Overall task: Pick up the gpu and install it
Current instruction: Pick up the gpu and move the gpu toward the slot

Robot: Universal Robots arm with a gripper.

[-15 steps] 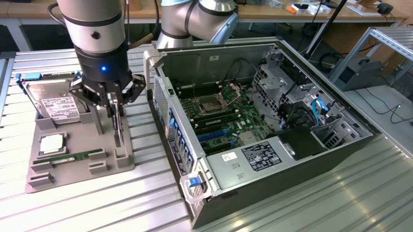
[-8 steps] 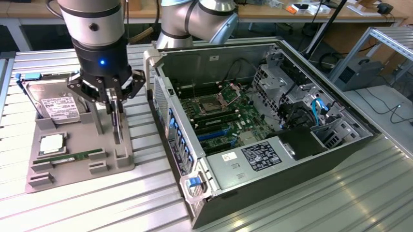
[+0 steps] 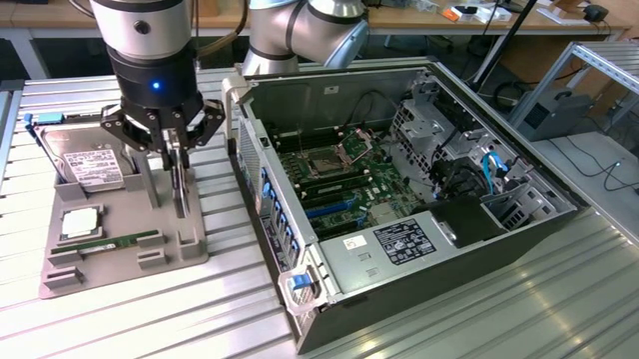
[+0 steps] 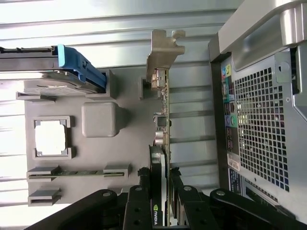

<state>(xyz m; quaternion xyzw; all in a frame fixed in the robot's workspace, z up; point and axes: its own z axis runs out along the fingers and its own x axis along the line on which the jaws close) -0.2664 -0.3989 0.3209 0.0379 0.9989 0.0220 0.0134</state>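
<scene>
Black-fingered gripper [image 3: 178,149] clamps both faces of the gpu [image 3: 181,191], a thin black card with a silver end bracket. It is held on edge above the grey slotted holder tray [image 3: 120,262] on the ribbed metal worktop [image 3: 150,321]. Edge-up storage probably exposes its faces for grasping.

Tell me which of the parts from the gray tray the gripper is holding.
The gpu: the thin black card held on edge, clamped in the gripper. The hard drive, processor and memory stick sit apart from it.
</scene>
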